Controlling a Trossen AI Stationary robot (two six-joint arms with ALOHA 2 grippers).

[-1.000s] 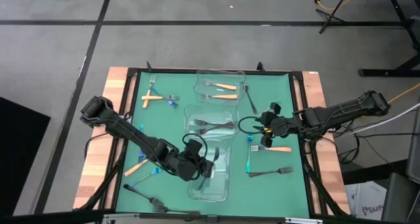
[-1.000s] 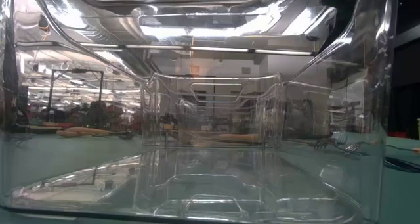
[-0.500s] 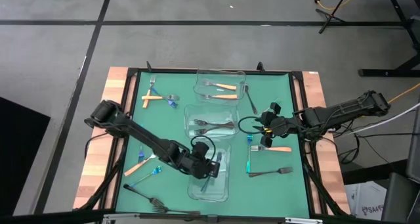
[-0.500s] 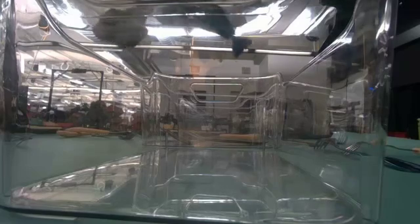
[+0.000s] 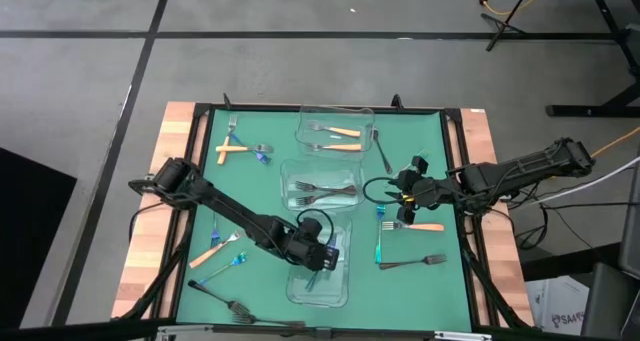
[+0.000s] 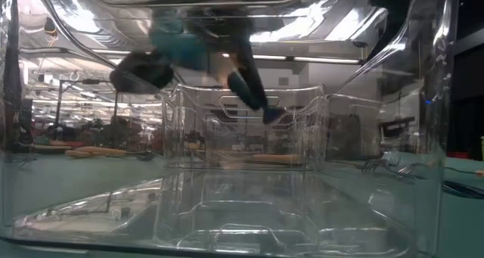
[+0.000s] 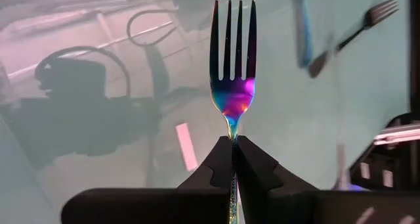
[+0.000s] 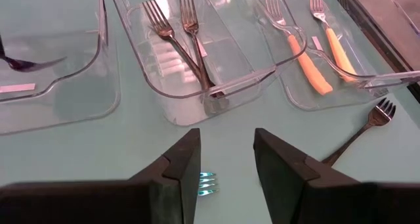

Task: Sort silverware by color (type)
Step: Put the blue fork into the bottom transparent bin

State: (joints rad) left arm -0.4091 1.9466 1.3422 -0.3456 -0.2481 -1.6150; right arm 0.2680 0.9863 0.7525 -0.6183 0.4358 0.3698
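My left gripper [image 5: 322, 253] is shut on a shiny iridescent blue-teal fork [image 7: 232, 86] over the near clear container [image 5: 318, 281]. In the low view the gripper [image 6: 189, 57] shows blurred through the container wall. The middle container [image 5: 320, 186] holds dark forks [image 8: 177, 33], and the far container [image 5: 335, 131] holds orange-handled forks [image 8: 302, 53]. My right gripper [image 5: 405, 199] waits open at the table's right, above a teal fork's tines [image 8: 207, 183]. My left gripper pinches the fork's thin neck [image 7: 231, 129], just behind the head, between its two fingertips [image 7: 252, 161]. The fingers slant downward and lie along the fork, whose tines stick out ahead of them. The fork is lifted clear above the container's floor.
Loose forks lie on the green mat: orange-handled ones at far left [image 5: 235, 149] and near left [image 5: 210, 253], a blue one [image 5: 235, 261], dark ones [image 5: 225, 303] [image 5: 383, 151] [image 5: 412, 262], a teal one [image 5: 381, 243] and an orange one [image 5: 422, 226] by my right gripper.
My left gripper has sunk toward the near container and gone a little toward the table's right edge, tipping further downward, with the fork still in its hold. It has come into the low view from above.
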